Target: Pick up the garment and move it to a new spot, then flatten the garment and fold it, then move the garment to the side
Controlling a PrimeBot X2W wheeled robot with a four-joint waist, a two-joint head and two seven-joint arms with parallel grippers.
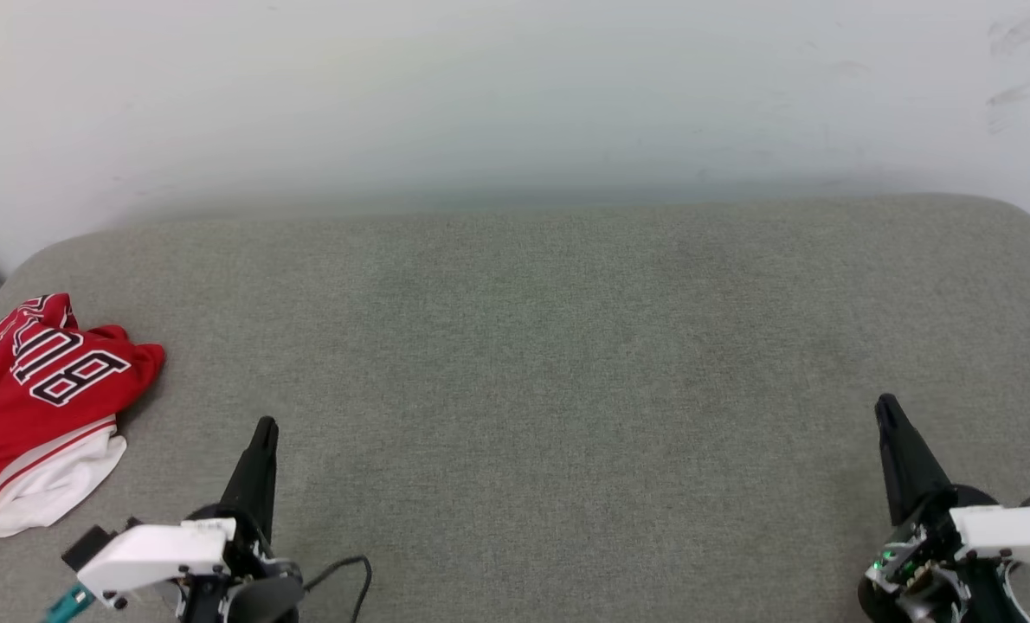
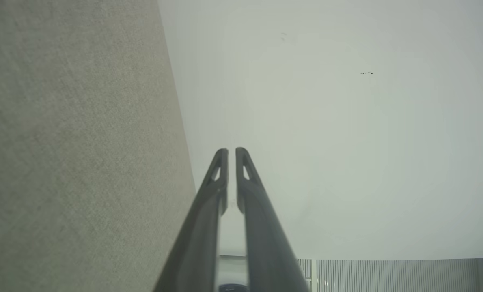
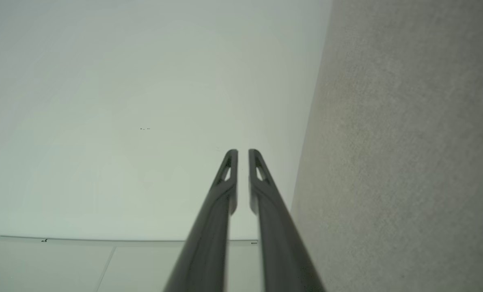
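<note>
The garment [image 1: 43,407], a red jersey shirt with a white sleeve and black white-outlined letters, lies crumpled at the far left edge of the grey cushion [image 1: 524,363] in the head view. My left gripper [image 1: 264,428] hovers shut over the cushion to the right of the garment, apart from it, holding nothing. At the lower right my right gripper [image 1: 887,407] is shut too and empty. In the left wrist view the left gripper [image 2: 231,151] points toward the pale wall, its fingers nearly touching. The right gripper [image 3: 242,152] looks the same in the right wrist view.
A pale wall [image 1: 515,95] rises behind the cushion's rounded far edge. A black cable [image 1: 342,575] loops by the left wrist. A ribbed grey panel [image 2: 387,275] shows low in the left wrist view, and a pale flat panel [image 3: 63,263] in the right wrist view.
</note>
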